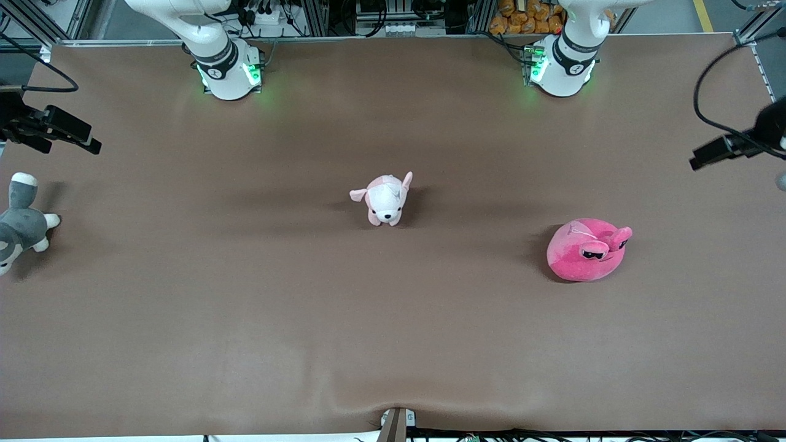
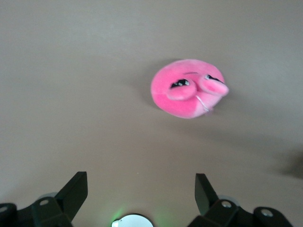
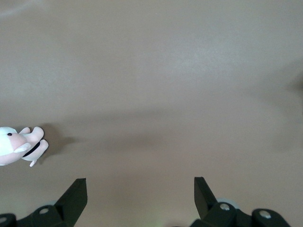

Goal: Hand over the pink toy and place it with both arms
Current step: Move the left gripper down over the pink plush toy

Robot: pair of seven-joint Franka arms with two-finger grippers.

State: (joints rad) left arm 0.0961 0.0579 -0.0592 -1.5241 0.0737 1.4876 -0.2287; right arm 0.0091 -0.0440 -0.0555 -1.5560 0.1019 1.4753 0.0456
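A: Left gripper (image 2: 137,191) first. Fingers spread wide, nothing between them, up in the air over bare table w/ the pink toy (image 2: 188,88) in its wrist view, well apart from the tips. Right gripper (image 3: 137,191) same deal: wide open, empty, over bare brown table; that arm's just waiting.

B: Where's the toy on the table?

A: Pink toy (image 1: 586,249) sits toward the left arm's end, nearer the front cam than the left arm's base (image 1: 562,67). Lying on the table (image 1: 245,337), face w/ the black eyes turned toward the front cam, two stubby eye lobes sticking out of it. Nothing touching it.

B: Other stuff?

A: Small pale puppy plush (image 1: 385,199) mid-table, well apart from the toy. Grey-and-white plush (image 1: 21,224) at the right arm's end, at the table edge. Not task items.

B: How'll it handle?

A: Guessing: plush, so light and soft, squashes under the fingers, won't break, fabric shouldn't slip much. Round fat body looks wide vs. the finger gap, so prob. pinch down into the body's top so it compresses, or take an eye lobe. For the handover I'd grab off-centre, leave a free side for the right gripper.

B: Risk?

A: Shallow pinch on fuzz only; could pull loose mid-pass. Just my read.
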